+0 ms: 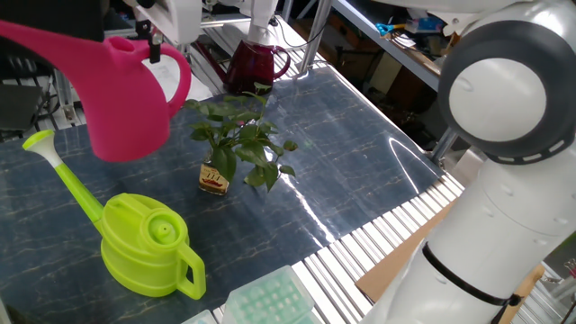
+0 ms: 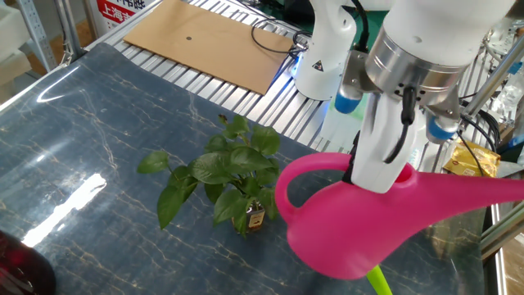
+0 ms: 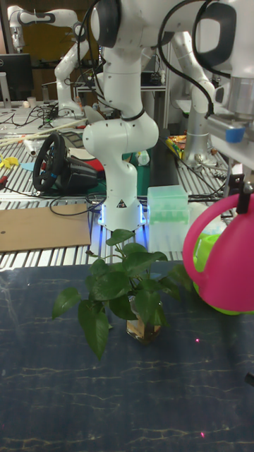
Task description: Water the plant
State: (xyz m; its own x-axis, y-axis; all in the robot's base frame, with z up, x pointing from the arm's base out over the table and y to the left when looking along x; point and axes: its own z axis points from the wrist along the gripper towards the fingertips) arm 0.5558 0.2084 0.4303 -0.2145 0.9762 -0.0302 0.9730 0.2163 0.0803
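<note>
The plant (image 1: 238,135) (image 2: 225,176) (image 3: 123,286) is a leafy green sprig in a small amber bottle (image 1: 213,177) (image 2: 255,219) on the dark marbled table (image 1: 360,171). A pink watering can (image 1: 126,94) (image 2: 360,229) (image 3: 226,261) hangs in the air beside the plant, and its long spout points away from the plant. My gripper (image 1: 153,40) (image 2: 381,172) (image 3: 243,191) is shut on the top of the can's handle. The fingertips are hidden behind the handle and the can's body.
A lime-green watering can (image 1: 148,243) (image 3: 204,247) stands on the table near the plant, under the pink can. A dark red watering can (image 1: 256,65) (image 2: 20,266) stands at the table's far side. A pale green rack (image 1: 270,301) (image 3: 168,205) sits off the table edge.
</note>
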